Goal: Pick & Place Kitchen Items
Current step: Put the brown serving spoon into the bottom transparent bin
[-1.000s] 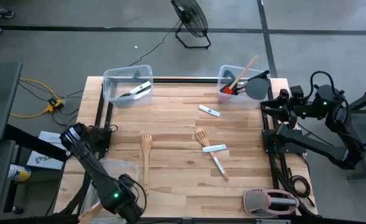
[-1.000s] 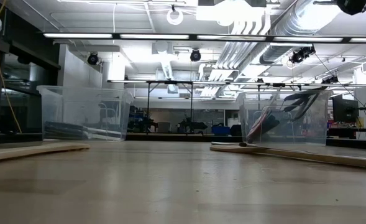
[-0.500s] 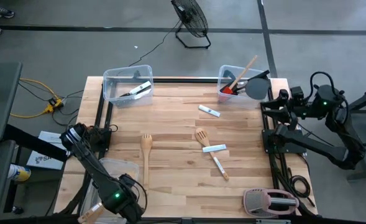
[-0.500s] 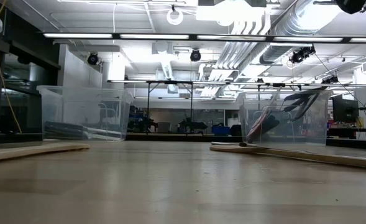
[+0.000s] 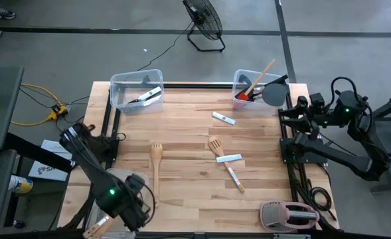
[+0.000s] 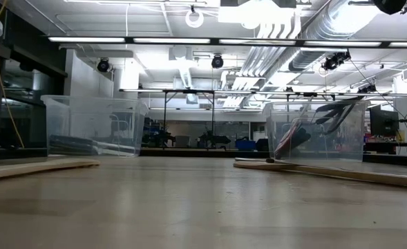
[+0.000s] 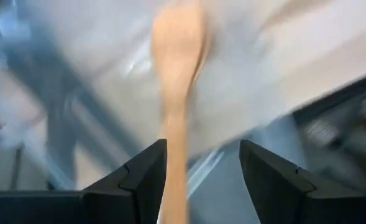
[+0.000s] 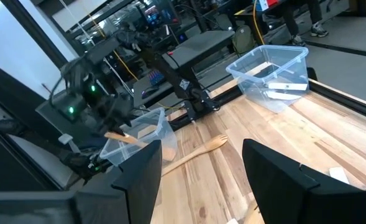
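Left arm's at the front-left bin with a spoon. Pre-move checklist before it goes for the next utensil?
1. Left hand open: ok, fingers apart.
2. Wooden spoon free of the fingers: ok, it sits loose in the gap.
3. Spoon settled inside the front-left bin: cannot tell.
4. Right hand open, empty, parked at the table's right edge: ok.
5. Table cleared: not ok; forked turner, slotted turner and white knife remain.
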Available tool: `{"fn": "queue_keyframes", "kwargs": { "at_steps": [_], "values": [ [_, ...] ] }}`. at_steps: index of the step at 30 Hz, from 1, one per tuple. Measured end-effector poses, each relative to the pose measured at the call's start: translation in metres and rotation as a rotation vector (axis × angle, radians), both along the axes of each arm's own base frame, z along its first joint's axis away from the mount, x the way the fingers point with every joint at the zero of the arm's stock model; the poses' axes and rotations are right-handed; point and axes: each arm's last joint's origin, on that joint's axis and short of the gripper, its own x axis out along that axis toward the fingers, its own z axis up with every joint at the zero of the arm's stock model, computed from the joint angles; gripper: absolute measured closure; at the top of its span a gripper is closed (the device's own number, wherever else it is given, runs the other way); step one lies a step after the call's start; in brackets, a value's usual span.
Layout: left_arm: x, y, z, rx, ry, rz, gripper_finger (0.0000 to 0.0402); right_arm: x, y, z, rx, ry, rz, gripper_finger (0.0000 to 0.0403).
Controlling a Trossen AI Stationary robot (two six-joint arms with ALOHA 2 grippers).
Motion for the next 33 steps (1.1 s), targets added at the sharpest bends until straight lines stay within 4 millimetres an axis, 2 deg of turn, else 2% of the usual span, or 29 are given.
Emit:
{"fn": "queue_keyframes", "kwargs": {
  "at_steps": [4, 8, 14, 21, 28, 33],
  "values": [
    [0.002, 0.018, 0.022, 0.084, -0.209, 0.075, 0.0206, 0.0, 0.0, 0.0, 0.0, 0.0, 0.0, 0.0188],
    [0.01, 0.035, 0.03, 0.13, -0.29, 0.12, 0.0206, 0.0, 0.0, 0.0, 0.0, 0.0, 0.0, 0.0188],
    [0.034, 0.065, 0.03, 0.176, -0.293, 0.064, 0.0206, 0.0, 0.0, 0.0, -0.002, 0.001, -0.011, 0.0188],
    [0.064, 0.117, 0.031, 0.302, -0.307, -0.003, 0.0206, -0.001, -0.002, -0.004, 0.013, 0.042, -0.079, 0.0188],
    [0.079, 0.163, 0.031, 0.43, -0.299, 0.026, 0.0206, -0.002, -0.003, -0.008, 0.046, 0.078, -0.135, 0.0188],
    [0.084, 0.185, 0.032, 0.517, -0.303, 0.099, 0.0206, -0.002, -0.004, -0.008, 0.052, 0.081, -0.173, 0.0188]
  ]
}}
